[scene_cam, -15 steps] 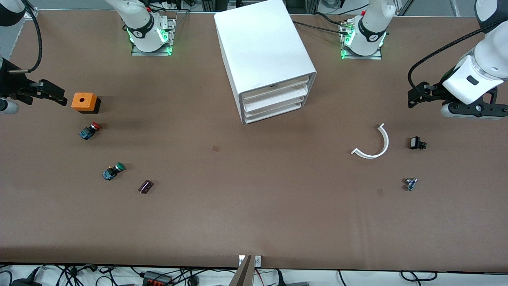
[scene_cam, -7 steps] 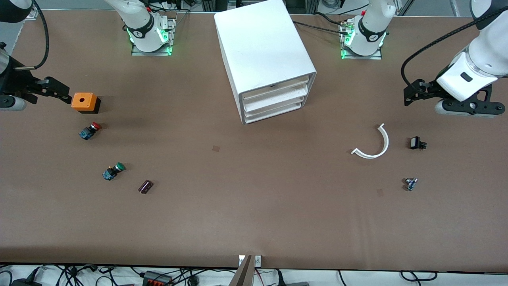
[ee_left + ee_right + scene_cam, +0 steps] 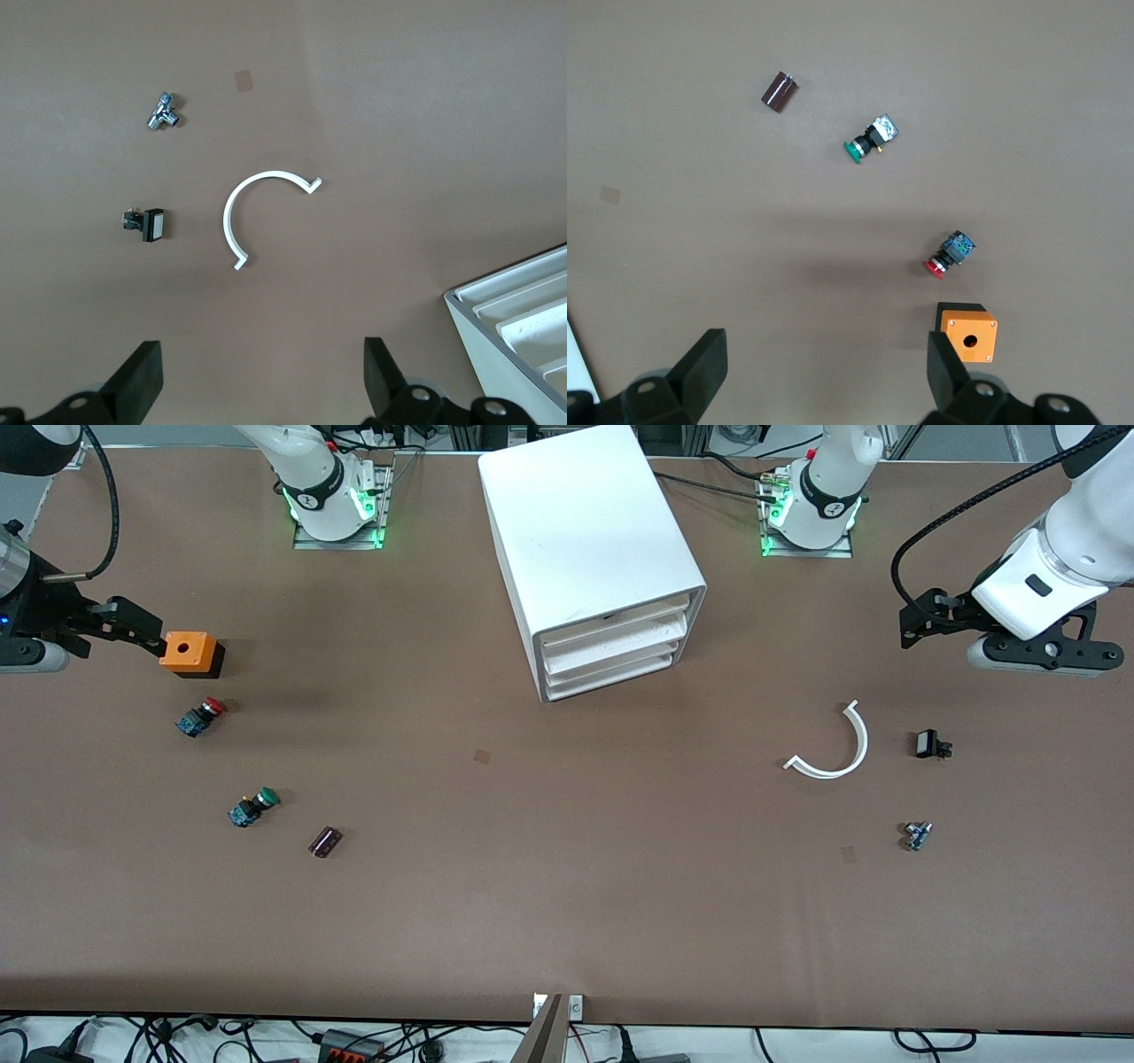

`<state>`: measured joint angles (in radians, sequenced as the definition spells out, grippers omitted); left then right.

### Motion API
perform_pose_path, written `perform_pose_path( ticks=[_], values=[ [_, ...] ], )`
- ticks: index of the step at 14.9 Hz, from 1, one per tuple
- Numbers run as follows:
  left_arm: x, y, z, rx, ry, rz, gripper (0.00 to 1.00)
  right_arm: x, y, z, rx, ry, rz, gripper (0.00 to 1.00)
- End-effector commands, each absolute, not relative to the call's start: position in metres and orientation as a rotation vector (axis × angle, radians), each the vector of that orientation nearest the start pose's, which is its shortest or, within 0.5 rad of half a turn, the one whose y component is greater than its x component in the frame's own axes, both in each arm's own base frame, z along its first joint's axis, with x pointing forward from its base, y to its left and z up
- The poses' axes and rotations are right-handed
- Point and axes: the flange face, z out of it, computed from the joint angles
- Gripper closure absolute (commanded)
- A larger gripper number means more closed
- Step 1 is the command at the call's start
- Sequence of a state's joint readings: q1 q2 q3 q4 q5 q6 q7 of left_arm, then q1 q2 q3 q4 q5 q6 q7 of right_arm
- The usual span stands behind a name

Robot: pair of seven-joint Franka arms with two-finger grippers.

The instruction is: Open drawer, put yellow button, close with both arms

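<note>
The white drawer cabinet [image 3: 585, 540] is set at the middle of the table [image 3: 567, 903], between the two arm bases, with its three drawer fronts [image 3: 611, 651] turned toward the front camera and the left arm's end, presumably so that both arms can reach them. All three drawers are seen pushed in. No plainly yellow button is to be found. The nearest match is an orange-yellow box [image 3: 188, 653] with a round hole in its top, lying toward the right arm's end. A red-capped button [image 3: 201, 716], a green-capped button [image 3: 254, 807] and a dark cylinder [image 3: 325, 841] are laid nearer the camera. The right gripper [image 3: 142, 627] is held over the table just beside that box, its fingers spread wide with nothing between them. The left gripper [image 3: 908, 627] is likewise spread wide and empty over bare table at the left arm's end, near a white curved piece [image 3: 833, 748], a small black part [image 3: 930, 744] and a small metal part [image 3: 917, 835]. The drawers' insides are hidden, so shut drawers would fit either a button already stowed or one not yet put in. No handles can be made out, and both arms are cut off by the picture's edges.
</note>
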<state>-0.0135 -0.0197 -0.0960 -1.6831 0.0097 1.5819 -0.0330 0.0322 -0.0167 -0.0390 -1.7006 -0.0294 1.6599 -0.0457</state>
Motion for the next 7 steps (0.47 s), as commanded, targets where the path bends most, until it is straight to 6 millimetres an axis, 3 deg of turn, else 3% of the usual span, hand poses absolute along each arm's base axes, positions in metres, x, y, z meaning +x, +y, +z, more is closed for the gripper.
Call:
perform_pose_path(
  ticks=[1, 7],
  values=[
    [0.5383, -0.0567, 0.592, -3.118, 0.12, 0.125, 0.0, 0.5499, -0.0006, 0.5846, -3.158, -0.1, 0.015, 0.0],
    [0.5348, -0.0549, 0.5948, -3.117, 0.117, 0.13, 0.0, 0.5562, 0.0082, 0.5816, -3.159, -0.113, 0.01, 0.0]
  ],
)
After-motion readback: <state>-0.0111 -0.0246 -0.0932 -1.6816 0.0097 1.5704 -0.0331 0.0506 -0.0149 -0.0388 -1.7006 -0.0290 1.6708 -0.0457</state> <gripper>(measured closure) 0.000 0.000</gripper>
